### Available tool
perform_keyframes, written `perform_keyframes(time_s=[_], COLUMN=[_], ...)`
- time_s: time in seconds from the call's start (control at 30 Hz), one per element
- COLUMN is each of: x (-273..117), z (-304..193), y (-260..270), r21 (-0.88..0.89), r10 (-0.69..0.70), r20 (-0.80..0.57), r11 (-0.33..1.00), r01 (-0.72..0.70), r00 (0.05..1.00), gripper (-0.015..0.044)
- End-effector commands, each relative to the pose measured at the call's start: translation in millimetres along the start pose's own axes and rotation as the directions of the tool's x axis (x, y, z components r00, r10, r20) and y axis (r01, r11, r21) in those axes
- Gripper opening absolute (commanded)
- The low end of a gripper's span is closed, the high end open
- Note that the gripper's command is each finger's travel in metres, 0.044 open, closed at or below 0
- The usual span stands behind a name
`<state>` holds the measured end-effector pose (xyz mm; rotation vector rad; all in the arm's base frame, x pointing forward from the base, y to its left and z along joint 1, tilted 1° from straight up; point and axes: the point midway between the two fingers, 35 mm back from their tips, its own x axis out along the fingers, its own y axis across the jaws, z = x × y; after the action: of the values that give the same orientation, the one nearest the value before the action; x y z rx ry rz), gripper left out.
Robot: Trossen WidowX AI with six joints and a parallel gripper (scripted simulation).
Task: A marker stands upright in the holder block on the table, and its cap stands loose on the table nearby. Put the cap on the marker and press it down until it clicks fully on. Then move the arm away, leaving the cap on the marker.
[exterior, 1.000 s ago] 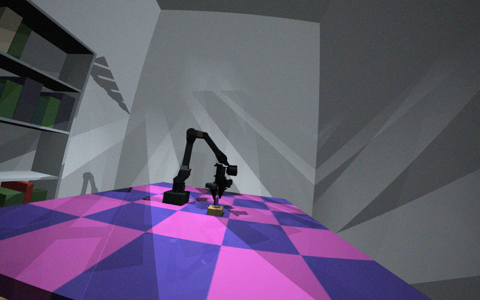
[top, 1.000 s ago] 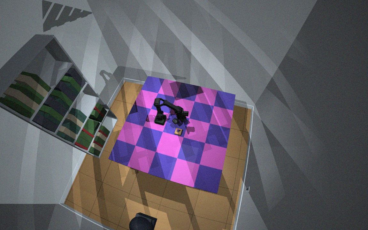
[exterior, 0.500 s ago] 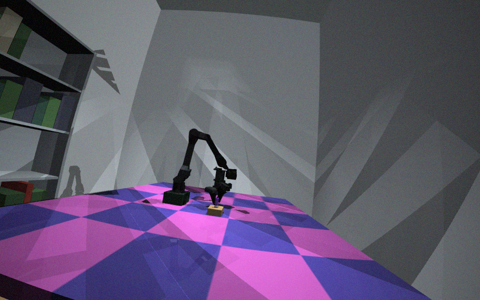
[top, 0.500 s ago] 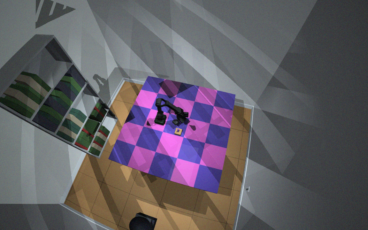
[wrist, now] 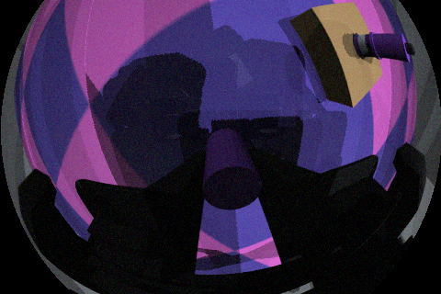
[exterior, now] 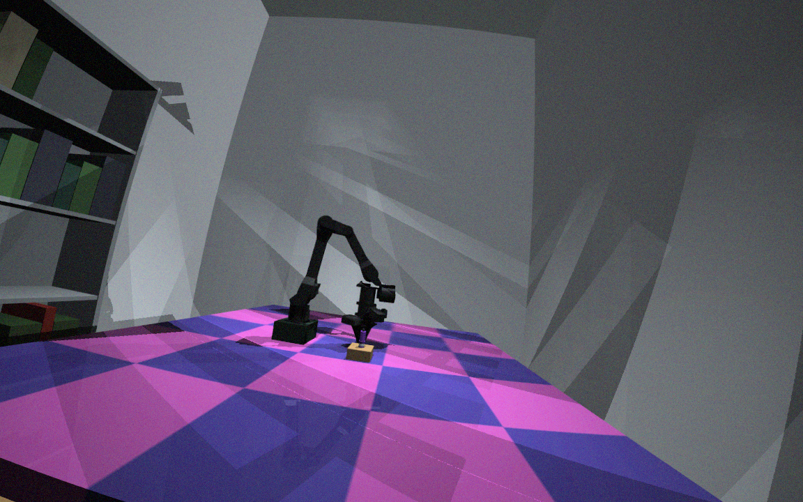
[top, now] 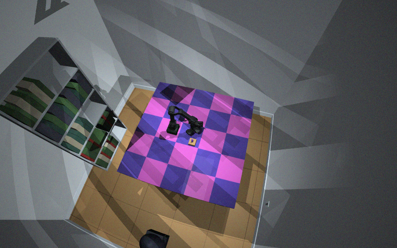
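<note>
checkered worktop (exterior: 142, 399) seen, bookshelf (exterior: 24, 155) well apart, nothing obstructing. holder block (wrist: 344, 51) noted near the claw (wrist: 231, 186), marker (wrist: 382, 47) upright in it, uncapped. cap (wrist: 230, 178) is gripped between the claw's fingers, low by the worktop. risk judged: cap tilted in the grip, jamming on the marker tip when lowered.

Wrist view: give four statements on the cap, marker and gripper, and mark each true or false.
1. The cap sits between the fingers of the gripper. True.
2. The cap is already on the marker. False: the cap is at the gripper, apart from the marker.
3. The marker stands in the holder block. True.
4. The holder block is green. False: it is tan.
</note>
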<state>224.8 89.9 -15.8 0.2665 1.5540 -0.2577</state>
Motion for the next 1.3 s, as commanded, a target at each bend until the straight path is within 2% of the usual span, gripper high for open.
perform_keyframes(time_s=[0.0, 0.1, 0.7, 1.27], x=[1, -4, -58, -72], z=[0, 0, 0, 26], y=[0, 0, 1, -19], r21=[0.002, 0.002, 0.002, 0.002], r10=[-0.001, -0.001, -0.001, 0.002], r20=[0.001, 0.001, 0.002, 0.007], r11=[1.000, 1.000, 1.000, 1.000], r01=[0.001, 0.001, 0.001, -0.002], r00=[1.000, 1.000, 1.000, 1.000], gripper=[0.0078, 0.0000, 0.0000, 0.0000])
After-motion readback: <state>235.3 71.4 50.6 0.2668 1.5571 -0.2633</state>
